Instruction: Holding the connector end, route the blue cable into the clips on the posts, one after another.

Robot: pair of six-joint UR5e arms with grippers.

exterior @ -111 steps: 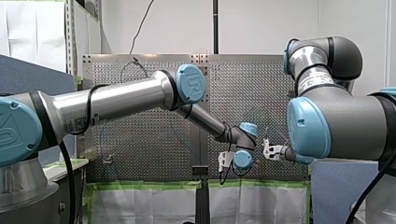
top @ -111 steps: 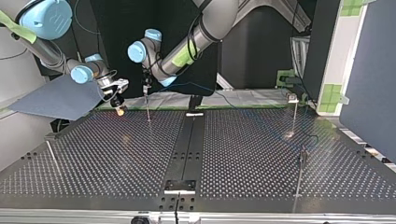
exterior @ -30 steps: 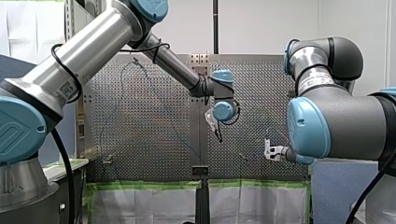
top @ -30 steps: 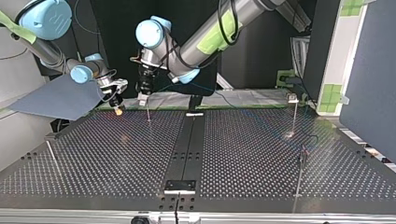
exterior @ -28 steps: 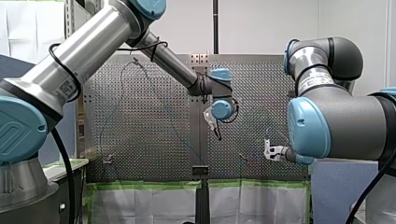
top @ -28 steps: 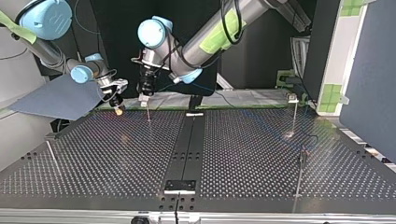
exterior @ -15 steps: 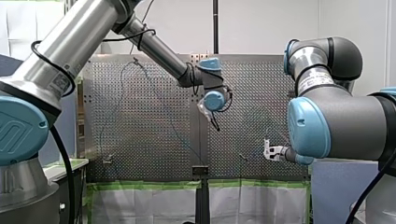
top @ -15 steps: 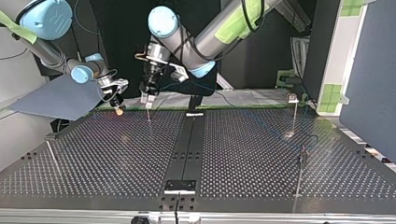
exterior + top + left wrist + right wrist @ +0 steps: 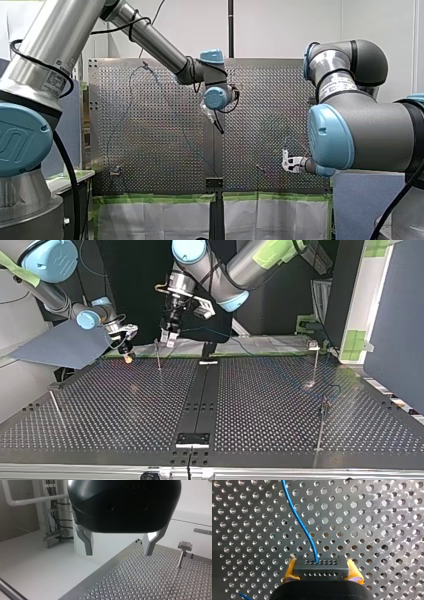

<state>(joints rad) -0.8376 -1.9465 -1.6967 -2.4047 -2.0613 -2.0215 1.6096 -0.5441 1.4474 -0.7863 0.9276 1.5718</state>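
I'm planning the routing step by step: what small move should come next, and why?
Probably carry the connector in my right gripper toward the post beside it in the top view, drawing the blue cable along; whether that clip is already filled, I cannot tell. My left gripper is open, empty and raised.

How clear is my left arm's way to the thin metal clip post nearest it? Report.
Probably yes. My left end effector hangs open and empty just beside the thin metal clip post, nothing between them in the top view.
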